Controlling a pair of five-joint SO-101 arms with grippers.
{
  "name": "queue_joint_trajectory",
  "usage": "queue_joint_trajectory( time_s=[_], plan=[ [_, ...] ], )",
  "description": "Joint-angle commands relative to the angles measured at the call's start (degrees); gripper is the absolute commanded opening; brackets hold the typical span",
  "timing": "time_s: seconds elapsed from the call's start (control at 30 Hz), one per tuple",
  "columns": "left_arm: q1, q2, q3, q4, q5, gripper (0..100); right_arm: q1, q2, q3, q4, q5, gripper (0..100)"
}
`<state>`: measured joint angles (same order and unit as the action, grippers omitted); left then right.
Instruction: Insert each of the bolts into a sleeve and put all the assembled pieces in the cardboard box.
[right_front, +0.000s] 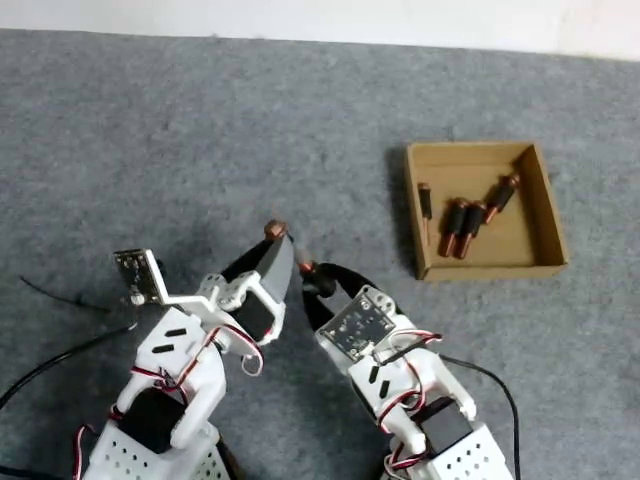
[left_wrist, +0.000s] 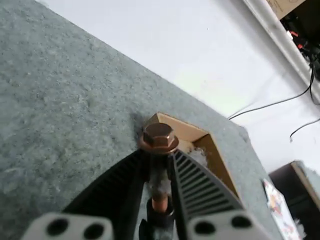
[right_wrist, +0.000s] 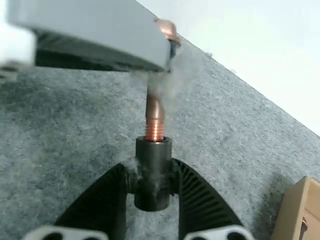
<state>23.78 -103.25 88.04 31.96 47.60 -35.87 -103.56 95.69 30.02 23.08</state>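
Note:
My left gripper (right_front: 277, 243) (left_wrist: 158, 156) is shut on a copper bolt (left_wrist: 159, 137), hex head pointing away from the wrist. My right gripper (right_front: 311, 280) (right_wrist: 153, 172) is shut on a black sleeve (right_wrist: 153, 165). The two meet in mid-air above the carpet. The bolt's threaded end (right_wrist: 154, 120) sits in the sleeve's mouth, with most of the shank outside. The cardboard box (right_front: 485, 151) lies to the right and holds four assembled pieces (right_front: 461, 228).
Grey carpet (right_front: 200, 130) covers the table. A black cable (right_front: 60, 298) trails at the left near the left arm's base. The box's corner (left_wrist: 200, 140) shows just beyond the bolt head.

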Motion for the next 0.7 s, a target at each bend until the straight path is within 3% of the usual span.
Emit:
queue_joint_trajectory(
  time_s=[0.0,0.13,0.47,0.53,0.67],
  plan=[
    [4.4,0.2,0.6,0.8,-5.4,1,-0.2,0.1,7.1,0.1,0.3,0.5],
    [8.8,0.2,3.3,0.8,-11.4,1,-0.2,0.1,7.1,0.1,0.3,0.5],
    [8.3,0.2,3.2,2.2,-11.8,1,-0.2,-0.4,7.1,1.3,0.3,0.5],
    [8.3,0.2,2.3,4.8,-11.8,5,-0.2,-0.4,7.1,1.4,0.3,0.5],
    [8.3,0.2,0.2,12.0,-11.6,23,-0.2,-0.4,7.2,1.4,0.3,0.5]
  ],
)
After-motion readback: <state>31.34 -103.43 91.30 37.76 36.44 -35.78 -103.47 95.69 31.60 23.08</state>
